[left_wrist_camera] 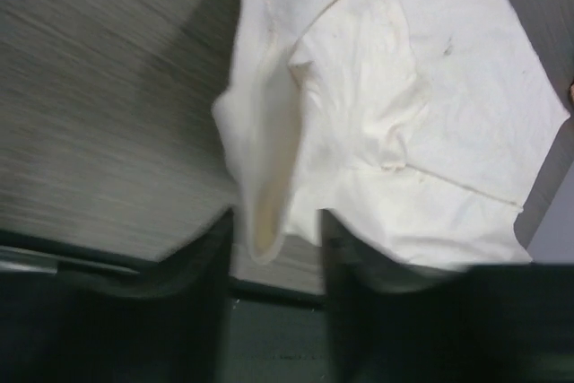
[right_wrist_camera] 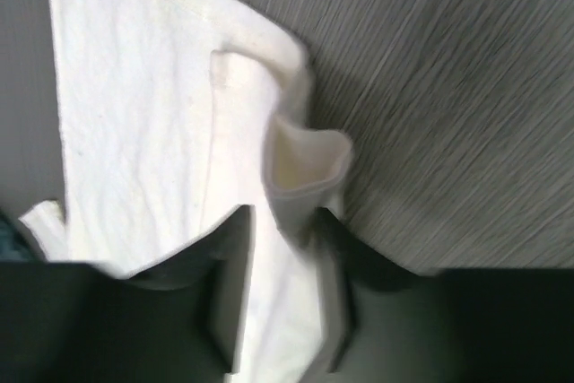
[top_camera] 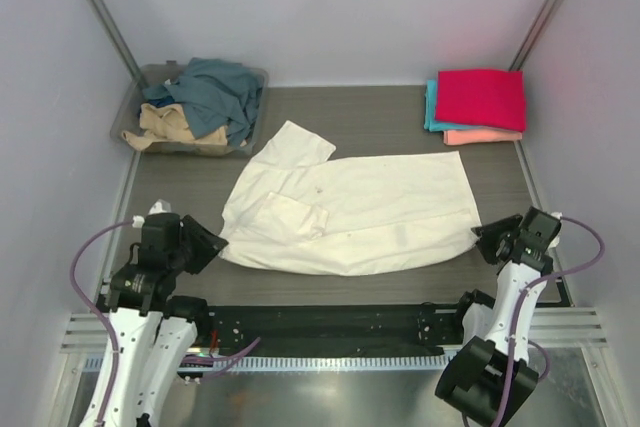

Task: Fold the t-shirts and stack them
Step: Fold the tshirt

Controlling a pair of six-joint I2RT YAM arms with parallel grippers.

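Release step, I'd say: left tool (left_wrist_camera: 278,226) and right tool (right_wrist_camera: 282,221) both slightly apart around cream t-shirt (top_camera: 360,212) ends; next needs fresh fold grips.

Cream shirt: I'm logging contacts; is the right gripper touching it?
Touching. Right wrist view: a fold of the cream shirt fills the gap between the jaws of the right gripper.

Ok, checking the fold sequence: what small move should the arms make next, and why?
Probably draw the left gripper and right gripper back off the large cream cloth t-shirt: its near edge is still raised at both ends, and both jaws stand open around its loose hem.
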